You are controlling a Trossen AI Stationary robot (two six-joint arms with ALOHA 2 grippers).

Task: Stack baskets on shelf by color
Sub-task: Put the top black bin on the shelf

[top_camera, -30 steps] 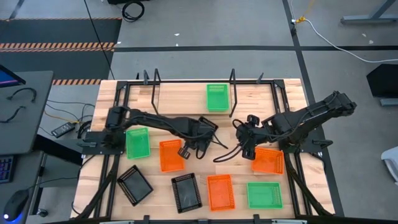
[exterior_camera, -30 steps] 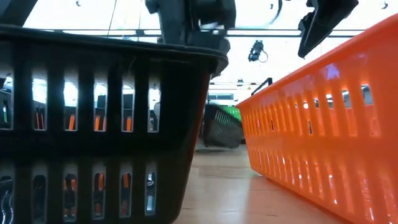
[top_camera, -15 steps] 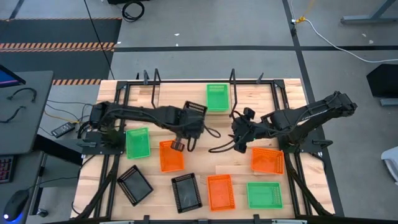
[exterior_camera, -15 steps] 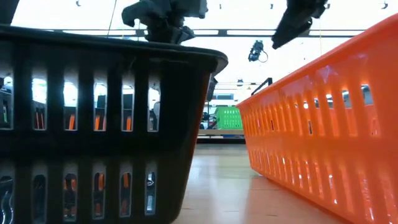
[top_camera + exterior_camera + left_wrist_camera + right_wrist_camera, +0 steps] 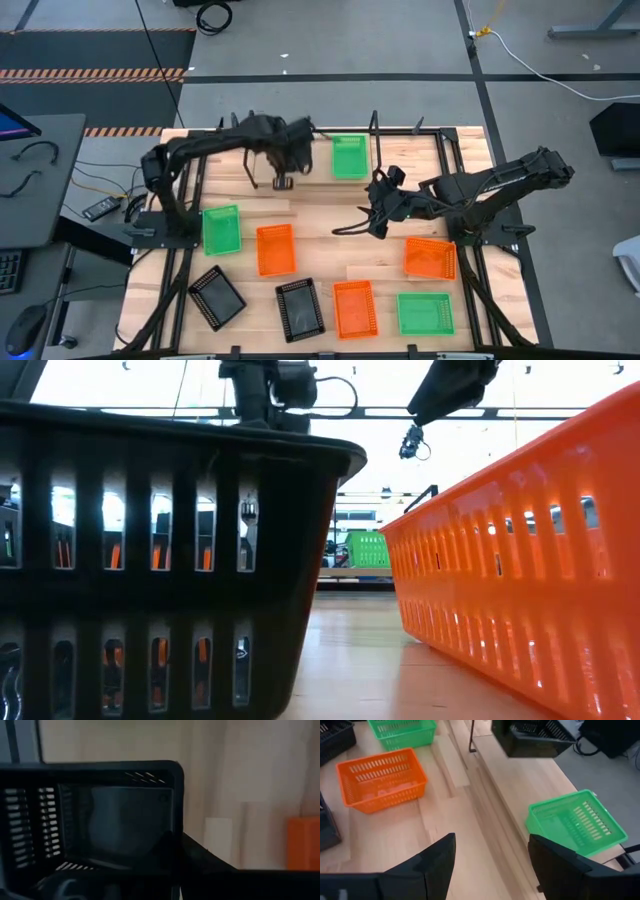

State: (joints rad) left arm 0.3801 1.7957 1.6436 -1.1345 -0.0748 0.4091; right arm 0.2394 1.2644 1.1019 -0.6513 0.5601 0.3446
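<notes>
Seen from above, a wooden worktop (image 5: 320, 240) holds scattered plastic mesh baskets. The shelf (image 5: 400, 160), a light board with black posts along the far edge, carries one green basket (image 5: 349, 157).

The left gripper (image 5: 290, 150) is raised over the shelf just to the left of that green basket, clamped tight on the rim of a black basket (image 5: 296, 146), which hangs above the board. The left wrist view shows this basket's dark slotted walls and inside taking up the left part of the frame.

The right gripper (image 5: 378, 205) hovers over the middle of the worktop, near the shelf's front edge, its fingers (image 5: 437, 862) spread wide with nothing between them.

On the worktop lie a second green basket (image 5: 221, 229) at the left, an orange basket (image 5: 275, 248) beside it, two more black baskets (image 5: 217, 298) at the near edge, another orange one (image 5: 353, 308), a third green one (image 5: 425, 312), and an orange one (image 5: 431, 257) on the right.
</notes>
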